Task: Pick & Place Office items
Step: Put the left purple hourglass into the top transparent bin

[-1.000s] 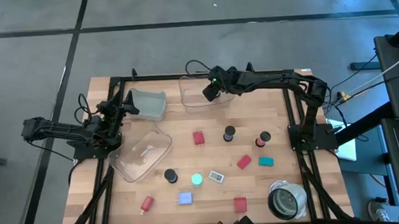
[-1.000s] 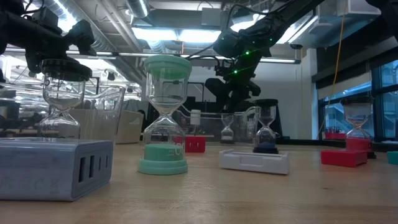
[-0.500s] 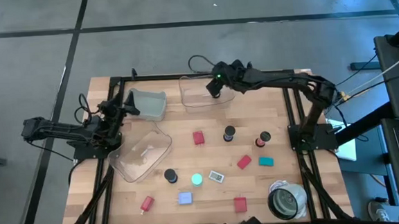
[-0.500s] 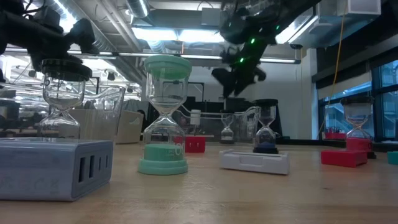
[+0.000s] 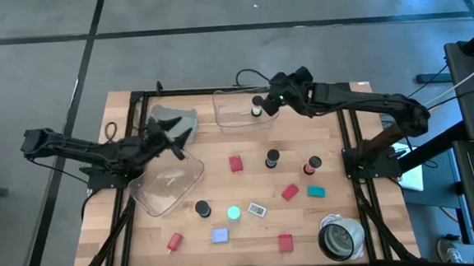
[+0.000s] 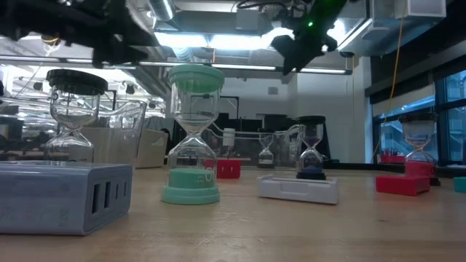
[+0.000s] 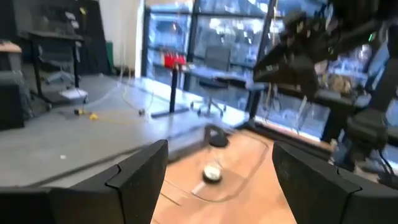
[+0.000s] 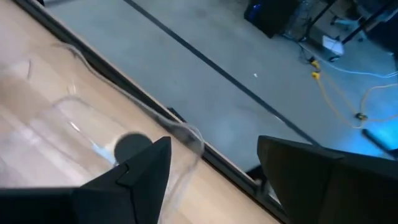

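The office items lie scattered over the wooden table: red blocks (image 5: pixel 235 163) (image 5: pixel 289 192), a teal block (image 5: pixel 316 192), a blue block (image 5: pixel 219 235), a cyan disc (image 5: pixel 234 212), a white tag (image 5: pixel 257 208) and black-capped cylinders (image 5: pixel 271 157) (image 5: pixel 202 208). One small black-capped cylinder (image 5: pixel 257 108) (image 8: pixel 132 148) lies inside the far clear bin (image 5: pixel 238 118). My right gripper (image 5: pixel 273 103) (image 8: pixel 211 186) hangs open above that bin's right part. My left gripper (image 5: pixel 176 139) (image 7: pixel 219 186) is open, in the air over the far rim of the near-left clear bin (image 5: pixel 164 184).
A grey-tinted bin (image 5: pixel 176 120) stands by the far-left corner. A large grey-white roll (image 5: pixel 341 239) sits at the near-right corner. More red pieces (image 5: pixel 174 242) (image 5: pixel 285 243) lie near the near edge. The black frame (image 5: pixel 348 134) borders the table on both sides.
My right gripper has risen and moved toward the table's right edge, off the far bin's middle, where a black-capped cylinder now shows. My left gripper has swung from the table's left edge toward the middle, ending over the near-left bin's far rim.
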{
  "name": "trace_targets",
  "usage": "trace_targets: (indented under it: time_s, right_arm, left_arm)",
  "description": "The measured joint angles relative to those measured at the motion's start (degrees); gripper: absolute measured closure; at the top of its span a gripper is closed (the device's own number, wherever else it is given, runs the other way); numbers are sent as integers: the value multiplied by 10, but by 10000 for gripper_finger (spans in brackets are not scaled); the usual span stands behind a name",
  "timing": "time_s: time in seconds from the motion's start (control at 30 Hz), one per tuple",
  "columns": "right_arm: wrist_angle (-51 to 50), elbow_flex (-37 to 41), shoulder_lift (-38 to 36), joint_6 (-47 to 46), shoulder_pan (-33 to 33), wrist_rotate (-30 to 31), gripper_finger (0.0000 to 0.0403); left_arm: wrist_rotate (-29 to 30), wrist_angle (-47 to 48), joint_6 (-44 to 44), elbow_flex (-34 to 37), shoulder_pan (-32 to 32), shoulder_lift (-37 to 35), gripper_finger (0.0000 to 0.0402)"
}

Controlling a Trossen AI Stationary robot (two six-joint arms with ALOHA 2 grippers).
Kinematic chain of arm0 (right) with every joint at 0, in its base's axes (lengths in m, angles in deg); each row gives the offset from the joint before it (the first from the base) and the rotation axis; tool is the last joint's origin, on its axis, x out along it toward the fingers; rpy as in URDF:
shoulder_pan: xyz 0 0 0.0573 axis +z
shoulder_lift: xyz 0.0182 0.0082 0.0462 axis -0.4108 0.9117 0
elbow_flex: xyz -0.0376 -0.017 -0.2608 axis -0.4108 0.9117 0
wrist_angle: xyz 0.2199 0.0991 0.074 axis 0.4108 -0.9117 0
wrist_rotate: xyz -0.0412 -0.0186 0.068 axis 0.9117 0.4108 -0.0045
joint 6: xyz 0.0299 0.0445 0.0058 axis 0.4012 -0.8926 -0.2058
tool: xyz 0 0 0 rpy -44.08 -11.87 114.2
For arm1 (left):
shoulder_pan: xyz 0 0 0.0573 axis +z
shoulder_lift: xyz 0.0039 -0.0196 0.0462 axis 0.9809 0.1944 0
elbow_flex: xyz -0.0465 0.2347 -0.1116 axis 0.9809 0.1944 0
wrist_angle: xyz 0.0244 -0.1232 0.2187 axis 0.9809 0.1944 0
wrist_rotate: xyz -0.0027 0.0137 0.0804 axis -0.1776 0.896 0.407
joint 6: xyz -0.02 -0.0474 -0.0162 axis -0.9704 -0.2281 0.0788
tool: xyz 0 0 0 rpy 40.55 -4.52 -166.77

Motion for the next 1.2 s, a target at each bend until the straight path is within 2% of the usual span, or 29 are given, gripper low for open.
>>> trace_targets:
  time_s: [0.17, 0.33, 0.53, 0.6, 0.67, 0.8, 0.93, 1.03, 1.2]
  right_arm:
    - [-77, 0, -19, -1, 25, 13, 160]
    - [-133, 0, -21, -1, 36, 15, 160]
    - [-152, 0, -21, -15, 36, 45, 160]
    - [-154, 0, -21, -20, 36, 46, 160]
    - [-154, 0, -21, -20, 36, 42, 160]
    - [-158, 0, -21, -18, 36, 27, 160]
    - [-159, 0, -21, -18, 36, 23, 160]
    - [-158, 0, -21, -30, 36, 23, 160]
    - [-158, 0, -21, -32, 36, 23, 160]
  left_arm:
    - [-2, 2, -8, -84, -4, 166, 116]
    - [-28, 1, -3, -180, -4, 317, 116]
    - [-63, 38, 39, -274, -4, 428, 116]
    - [-103, 94, 26, -297, -4, 442, 116]
    - [-167, 172, -13, -320, -4, 442, 116]
    - [-334, 338, -111, -373, -8, 421, 116]
    - [-478, 429, -155, -404, -37, 403, 116]
    - [-520, 459, -147, -409, -78, 403, 116]
    - [-520, 516, -146, -409, -144, 409, 116]
